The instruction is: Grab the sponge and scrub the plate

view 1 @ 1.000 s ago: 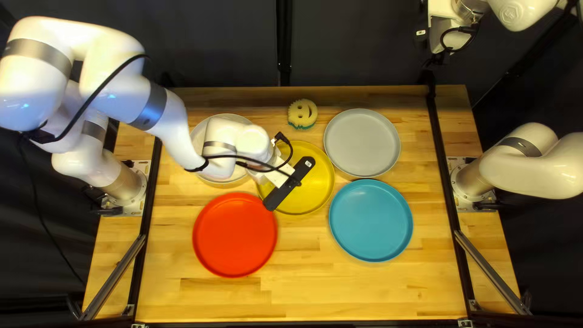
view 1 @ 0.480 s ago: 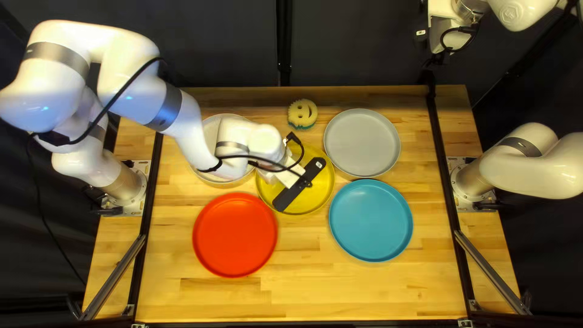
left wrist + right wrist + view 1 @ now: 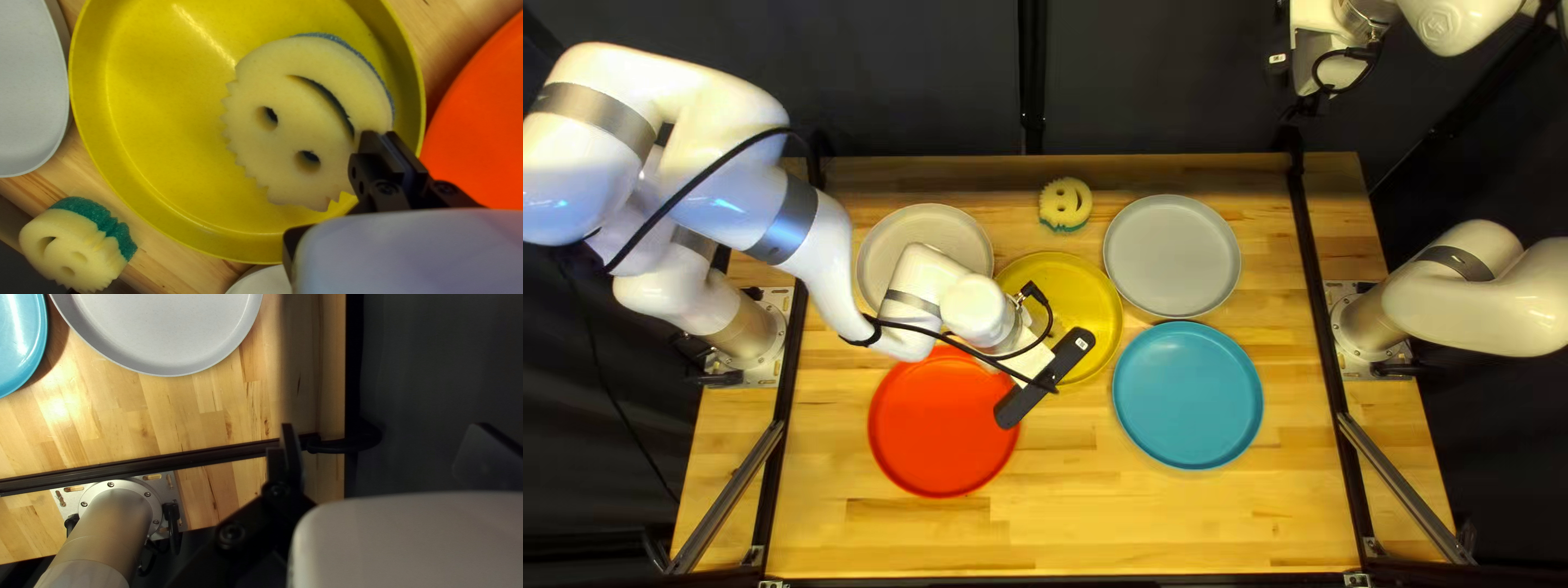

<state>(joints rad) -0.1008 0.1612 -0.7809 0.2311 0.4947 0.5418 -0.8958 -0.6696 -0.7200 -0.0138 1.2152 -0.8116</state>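
Beneath the left gripper point(image 3: 1030, 364), its fingertips and the sponge point(image 3: 289, 125) are hidden from the top left view; its wrist view cuts off the red plate point(image 3: 485, 125) beside it. One of the right gripper's point(image 3: 1316, 60) fingers point(image 3: 485, 457) is a dim blur, and the blue plate point(image 3: 19, 343) beyond it is cut off.

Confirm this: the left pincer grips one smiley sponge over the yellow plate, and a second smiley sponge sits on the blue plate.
Not quite: the top left view shows the second sponge on the table, near its far edge. The left pincer does grip the other sponge over the yellow plate.
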